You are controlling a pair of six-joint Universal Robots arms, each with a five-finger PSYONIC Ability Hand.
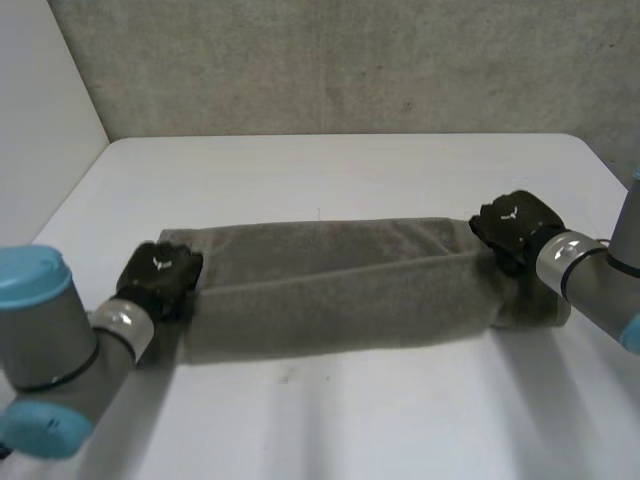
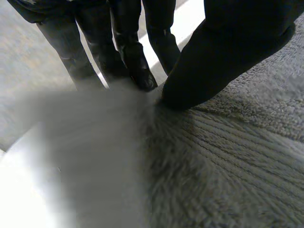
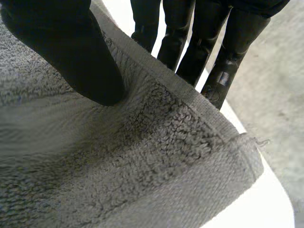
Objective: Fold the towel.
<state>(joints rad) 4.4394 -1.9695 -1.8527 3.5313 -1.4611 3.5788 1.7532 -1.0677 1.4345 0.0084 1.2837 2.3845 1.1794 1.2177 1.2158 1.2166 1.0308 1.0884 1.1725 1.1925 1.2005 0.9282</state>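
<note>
- As it lies now, the grey towel (image 1: 340, 290) is a long narrow band across the middle of the white bench (image 1: 350, 170). It is already doubled along its length, and the upper layer's edge runs slantwise from one end to the other.
- Its long axis goes side to side, from one arm to the other. The right end sits a little farther back on the bench than the left.
- The left hand (image 1: 160, 275) is at the left short end. From its wrist, the thumb (image 2: 223, 57) bears down on the pile while the fingers (image 2: 128, 52) reach past the towel's edge on the far side. I take that as a pinch on that end.
- The right hand (image 1: 515, 225) is at the right short end and does much the same. Its thumb (image 3: 76, 57) is pressed into the terry, with its fingers (image 3: 190, 42) behind the hemmed edge, so the cloth is nipped between them. The corner beside them looks raised slightly off the bench.
- Neither hand is nearer the work, since each holds one end and the towel stretches away from it toward the other hand.
- To my eye the fold under way runs along that long axis. That means both hands carry the upper layer's long edge back to the far long edge.
- Because the band sits slightly askew, the travelling edge will need steering to land square on its partner.
</note>
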